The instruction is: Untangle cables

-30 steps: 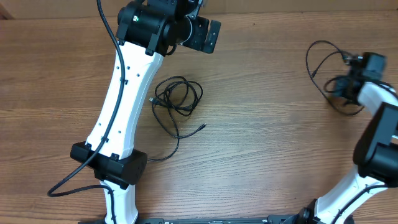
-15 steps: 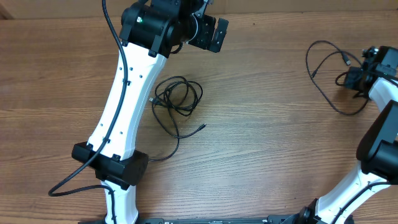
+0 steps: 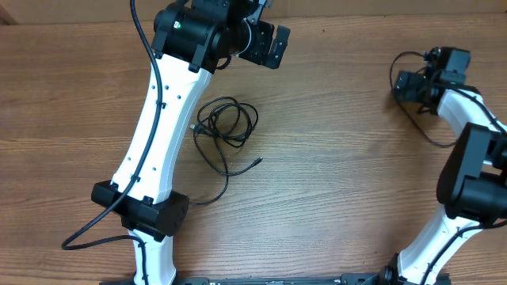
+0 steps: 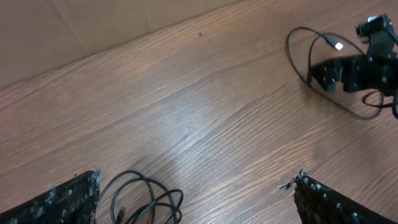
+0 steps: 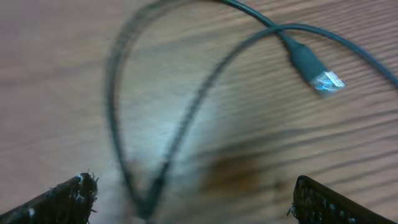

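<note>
Brown wood-grain table [image 3: 333, 174], w/ plain tan panel [image 4: 74, 25] along far edge. Coiled cable [image 3: 226, 127] lies mid-table beside L arm [image 3: 154, 127]. 2nd cable [image 5: 309, 67] loops at R side under right gripper [image 5: 193, 186], jaws wide apart, not clamped. Left gripper [image 4: 196, 183] near far edge, jaws also wide apart.

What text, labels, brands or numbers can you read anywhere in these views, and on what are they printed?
None can be read.
The left arm, right arm, coiled cable, loose cable with its plug, and wooden table show no words, labels, brands or numbers.
The right wrist view is blurred, so fine print on the plug cannot be ruled out.
</note>
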`<action>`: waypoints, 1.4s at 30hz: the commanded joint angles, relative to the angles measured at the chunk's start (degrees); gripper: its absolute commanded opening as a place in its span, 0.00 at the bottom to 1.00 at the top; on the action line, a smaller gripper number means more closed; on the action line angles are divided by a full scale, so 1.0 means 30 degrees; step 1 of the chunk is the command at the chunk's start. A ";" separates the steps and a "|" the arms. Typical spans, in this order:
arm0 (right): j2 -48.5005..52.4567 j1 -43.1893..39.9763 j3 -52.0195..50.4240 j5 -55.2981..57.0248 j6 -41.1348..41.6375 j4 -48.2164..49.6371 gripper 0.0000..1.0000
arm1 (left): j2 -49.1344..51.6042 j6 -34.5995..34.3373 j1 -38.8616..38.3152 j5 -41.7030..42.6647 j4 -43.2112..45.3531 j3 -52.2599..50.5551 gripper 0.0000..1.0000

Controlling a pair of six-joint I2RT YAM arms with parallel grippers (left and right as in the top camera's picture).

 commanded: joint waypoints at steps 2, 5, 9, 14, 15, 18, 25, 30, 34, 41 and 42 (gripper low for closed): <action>0.0262 0.0182 0.0510 0.0248 0.7912 0.0291 1.00 | -0.0168 0.0678 -0.0124 0.0015 -0.0204 -0.0080 1.00; 0.0532 0.0182 0.0510 0.1217 1.0499 0.0481 1.00 | -0.0168 0.0969 -0.0124 0.0007 -0.0444 -0.0080 1.00; 0.1195 0.0182 0.0510 0.1413 1.1067 0.0714 1.00 | -0.0168 0.1377 -0.0124 0.0000 -0.0780 -0.0087 1.00; 0.1953 0.0182 0.0510 0.0962 1.0936 0.0896 1.00 | -0.0168 0.1370 -0.0124 -0.0488 -0.0947 -0.0087 1.00; 0.2055 0.0197 0.0510 0.0845 1.0513 0.0969 1.00 | -0.0168 0.1370 -0.0124 -0.0481 -0.0933 -0.0080 1.00; 0.2273 0.0211 0.0510 0.0838 0.8939 0.1173 1.00 | -0.0168 0.1370 -0.0124 -0.0481 -0.0940 -0.0080 1.00; 0.2973 0.0211 0.0510 -0.0036 0.4233 0.1166 1.00 | -0.0168 0.1362 -0.0124 -0.0474 -0.0933 -0.0087 1.00; 0.3191 0.0211 0.0510 -0.1515 -0.1537 0.1188 1.00 | -0.0168 0.1362 -0.0124 -0.0459 -0.0933 -0.0087 1.00; 0.3191 0.0211 0.0510 -0.2637 -0.4954 0.0444 1.00 | -0.0168 0.1362 -0.0124 -0.0430 -0.0925 -0.0087 1.00; 0.3198 0.0211 0.0510 -0.2594 -0.6747 -0.0379 1.00 | -0.0168 0.1341 -0.0124 -0.0415 -0.0911 -0.0080 1.00; 0.3198 0.0211 0.0510 -0.2601 -0.6747 -0.0393 1.00 | -0.0168 0.1341 -0.0124 -0.0415 -0.0903 -0.0087 1.00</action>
